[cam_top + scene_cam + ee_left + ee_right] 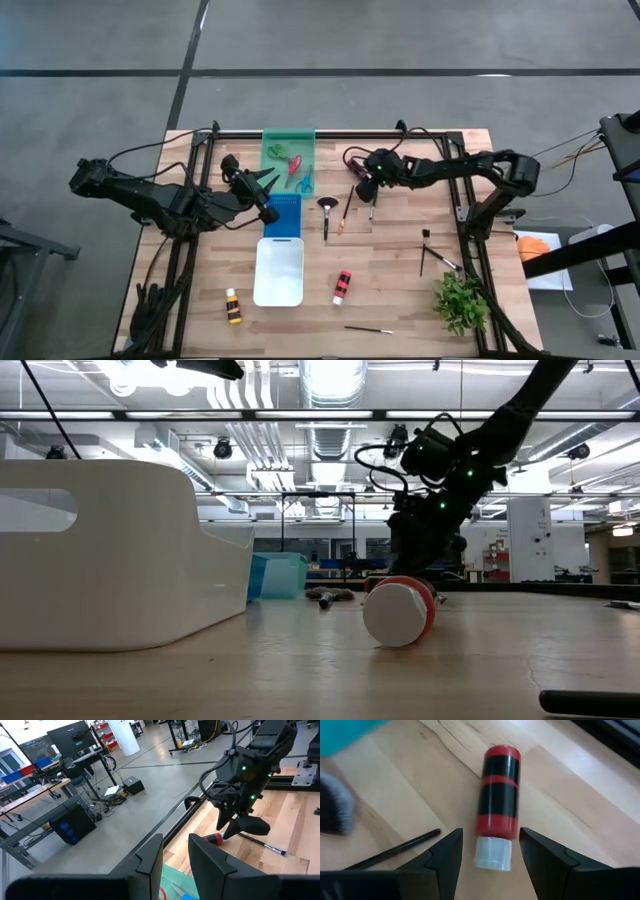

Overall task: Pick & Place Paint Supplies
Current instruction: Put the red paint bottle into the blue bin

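Note:
A red-and-black paint bottle (499,802) with a white cap (493,854) lies on its side on the table near the far edge. It also shows in the left wrist view (212,838). My right gripper (491,851) is open just above it, one finger on each side of the cap end, touching nothing. In the high view it (362,183) sits right of the green tray (272,140). My left gripper (175,852) is open and empty, and hovers where the green and blue trays meet (266,190). Scissors (292,165) lie in the green tray.
A second red bottle (342,287) lies near the white tray (279,270), close in the low view (398,612). A yellow-banded bottle (233,305) is at the near left. Brushes (327,212) (370,329) (428,252) lie scattered. The blue tray (283,218) sits mid-table and the plant (460,302) at the near right.

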